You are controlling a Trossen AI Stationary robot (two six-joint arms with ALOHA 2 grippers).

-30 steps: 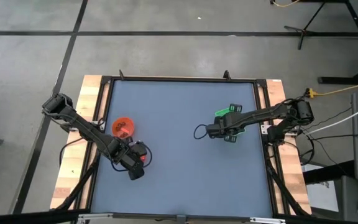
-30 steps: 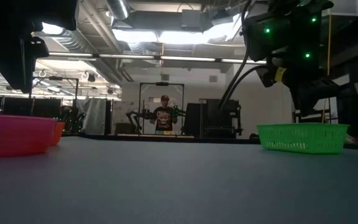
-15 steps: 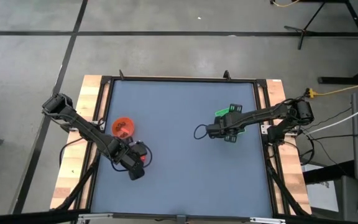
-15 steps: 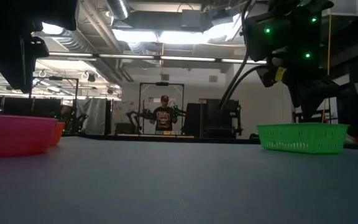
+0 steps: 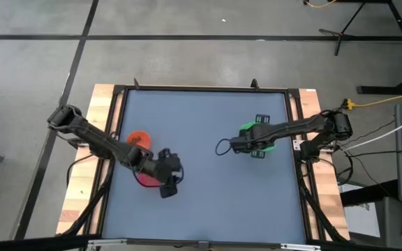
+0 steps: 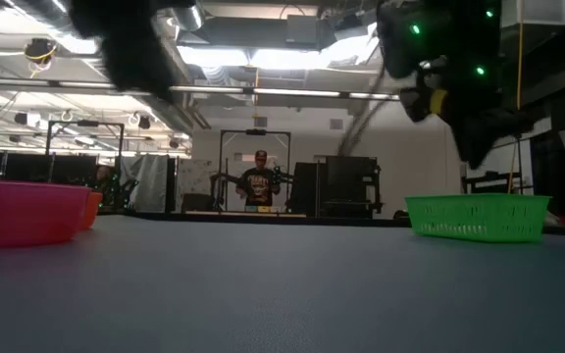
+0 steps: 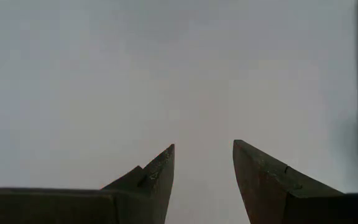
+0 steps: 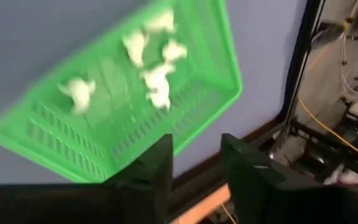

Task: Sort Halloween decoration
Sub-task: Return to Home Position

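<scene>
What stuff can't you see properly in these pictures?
Inside the pink bowl: the left arm covers most of it in the high view; its own wall hides the inside in the low view.
Inside the orange bowl: too small in the high view; mostly behind the pink bowl in the low view.
The white pieces in the green tray: blurred in the right wrist view, mostly covered by the right arm in the high view.

Robotics lab, industrial hall type. Bare concrete floor [image 5: 208,63] with dark tape lines, strip lights [image 6: 263,57] and exposed pipe [image 6: 282,93] overhead, framed blue work table [image 5: 201,132], loose yellow cable [image 5: 386,102], second frame rig [image 6: 222,172] at the back with a person [image 6: 259,181].
</scene>
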